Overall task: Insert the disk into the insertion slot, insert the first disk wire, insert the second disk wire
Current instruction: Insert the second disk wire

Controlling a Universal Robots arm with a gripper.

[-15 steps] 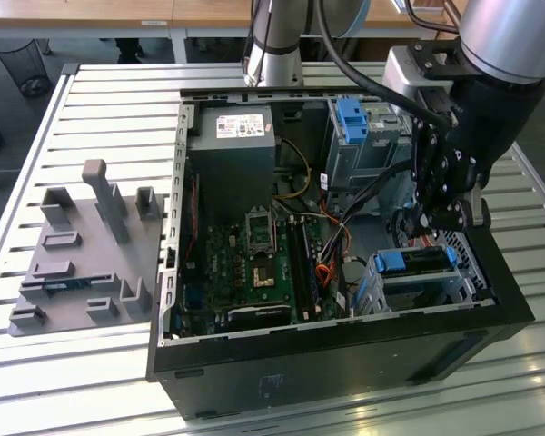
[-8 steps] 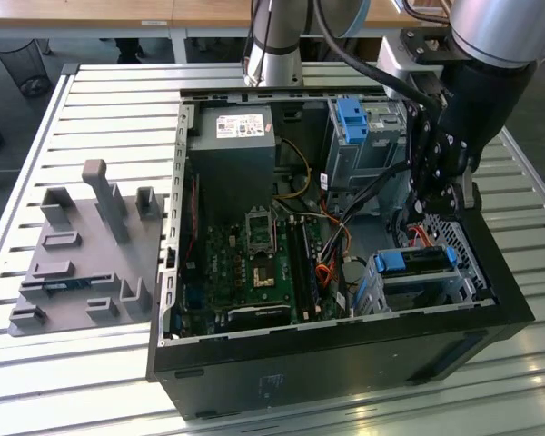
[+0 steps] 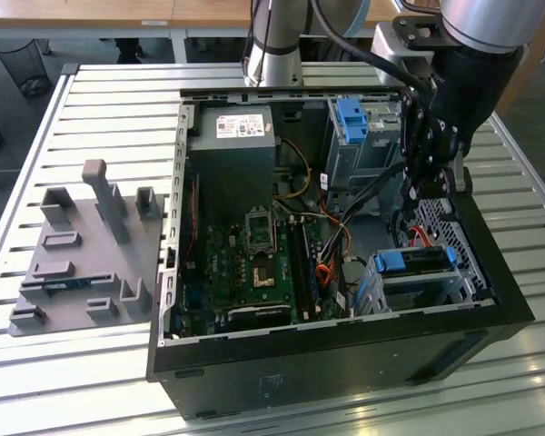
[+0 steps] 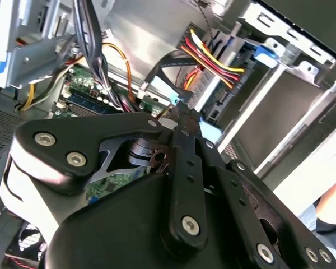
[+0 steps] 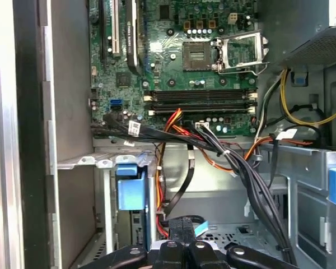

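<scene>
The disk [image 3: 416, 261], in its bright blue carrier, lies inside the insertion slot [image 3: 381, 292], the low perforated metal cage at the near right corner of the open computer case. My gripper [image 3: 420, 195] hangs just above and behind that cage. In both wrist views the gripper [image 4: 178, 107] [image 5: 183, 246] is shut on the end of a flat black wire [image 5: 186, 185] with a light blue tag. A red, yellow and black wire bundle [image 4: 213, 64] runs to the rear of the disk's blue carrier [image 4: 263, 54] [image 5: 129, 188].
The case holds a green motherboard [image 3: 254, 263], a grey power supply [image 3: 232, 154] and a taller grey cage with a blue tray [image 3: 354, 123]. Thick black cable bundles [image 5: 252, 174] cross beside the gripper. A grey fixture plate [image 3: 82, 245] lies on the slatted table at the exterior view's left.
</scene>
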